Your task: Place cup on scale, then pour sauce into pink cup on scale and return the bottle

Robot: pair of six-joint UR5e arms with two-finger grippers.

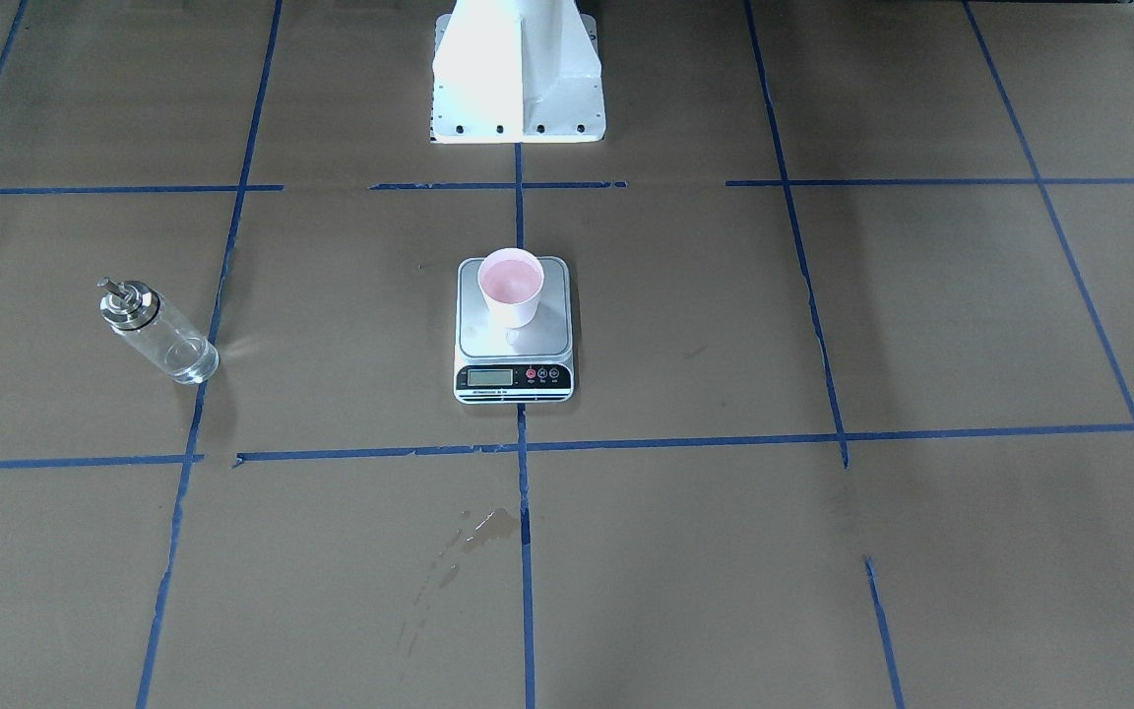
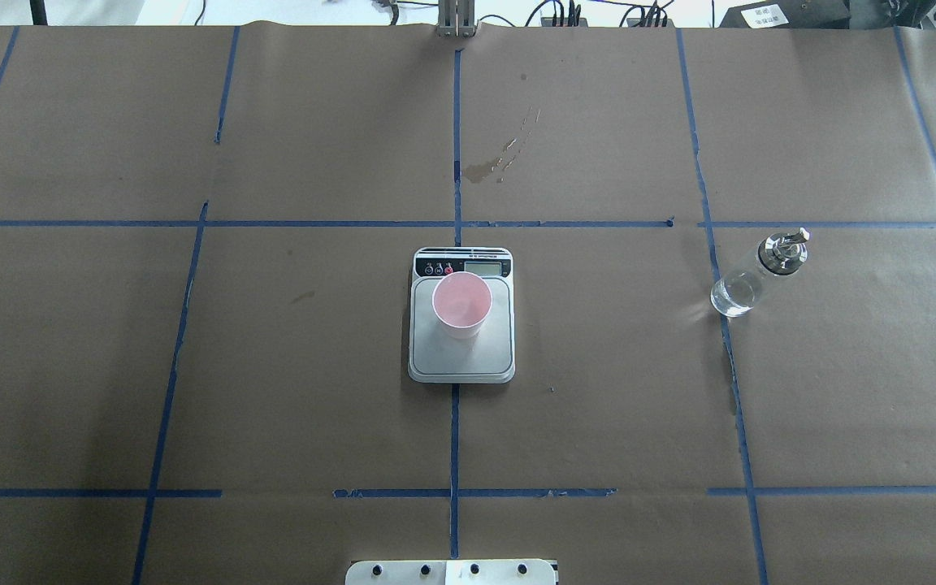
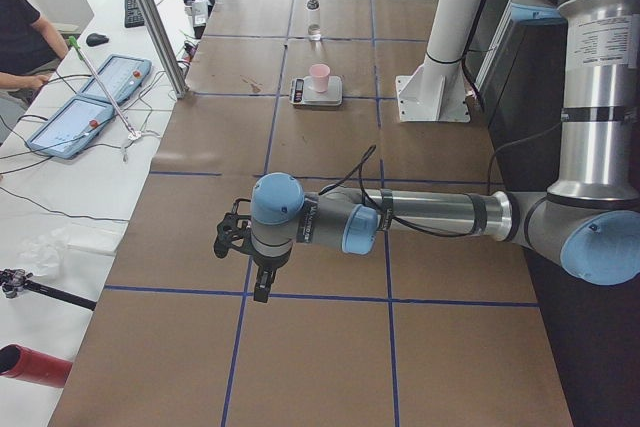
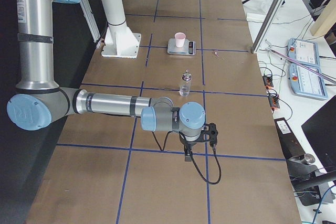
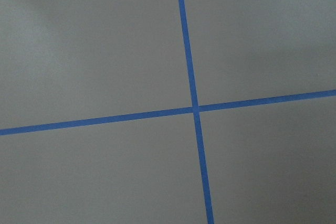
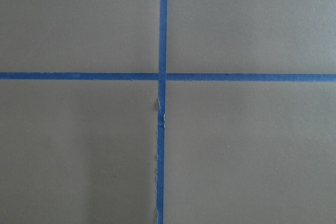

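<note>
The pink cup point(image 1: 511, 286) point(image 2: 461, 305) stands upright on the silver platform of the scale point(image 1: 488, 340) point(image 2: 476, 361) at the table's middle. Upright on the robot's right side of the table, away from the scale, is the clear bottle point(image 1: 158, 332) point(image 2: 752, 276) with its metal spout. My left gripper point(image 3: 268, 271) hangs over the table's left end, far from both. My right gripper point(image 4: 187, 145) hangs over the right end, a short way from the bottle point(image 4: 185, 84). Only the side views show either gripper, so I cannot tell whether they are open or shut. Both wrist views hold only brown paper and blue tape.
The white robot base point(image 1: 516, 79) stands behind the scale. A dried spill stain point(image 1: 488, 527) marks the paper on the operators' side. A person point(image 3: 25, 37) sits beside control pendants point(image 3: 90, 97) past the table edge, near a slanted metal pole point(image 3: 150, 17).
</note>
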